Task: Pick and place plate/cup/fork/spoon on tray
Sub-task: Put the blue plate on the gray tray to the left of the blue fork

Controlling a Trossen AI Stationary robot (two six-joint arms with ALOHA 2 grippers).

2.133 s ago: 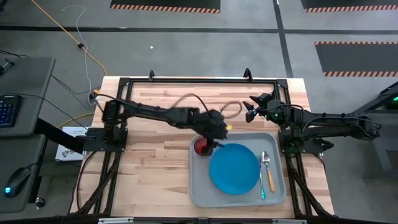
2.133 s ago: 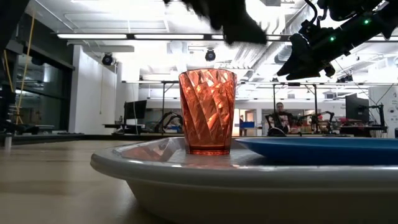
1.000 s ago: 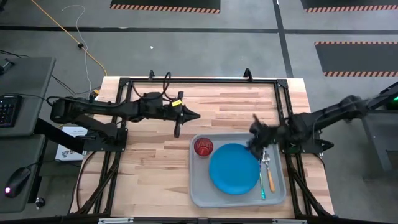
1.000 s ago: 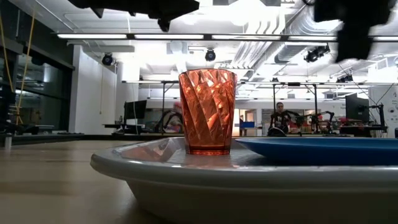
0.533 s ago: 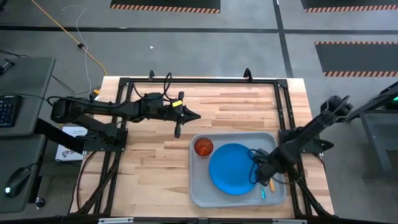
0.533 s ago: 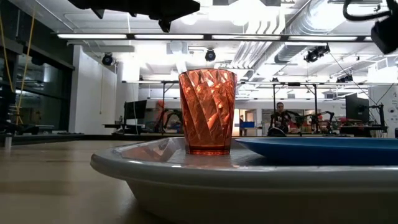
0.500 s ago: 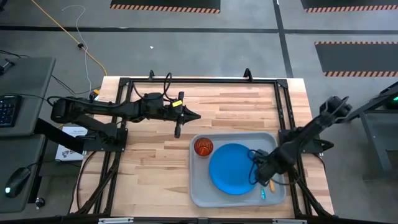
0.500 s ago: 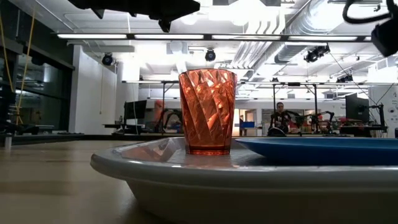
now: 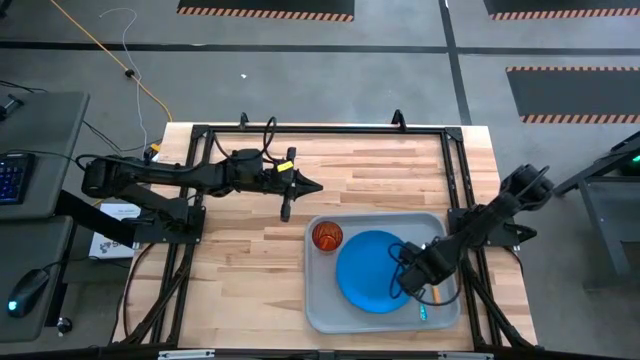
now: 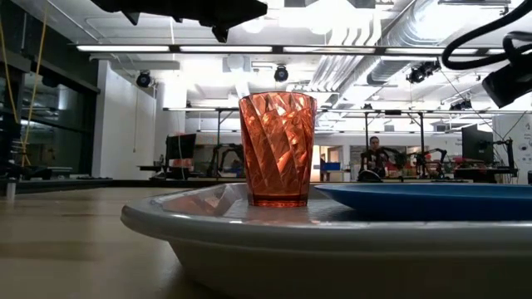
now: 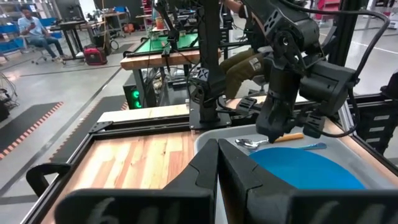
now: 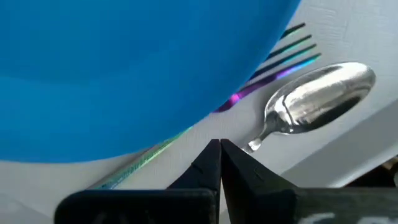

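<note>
Low over the tray, the right gripper hovers pinched shut and empty beside the spoon and fork, plate and cup already aboard; lifting straight up should spare the cutlery. Left gripper waits closed, well apart.

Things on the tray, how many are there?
4. The cup stands in a corner of the tray. The plate lies in the middle. The spoon and fork lie beside the plate, partly hidden from above.
</note>
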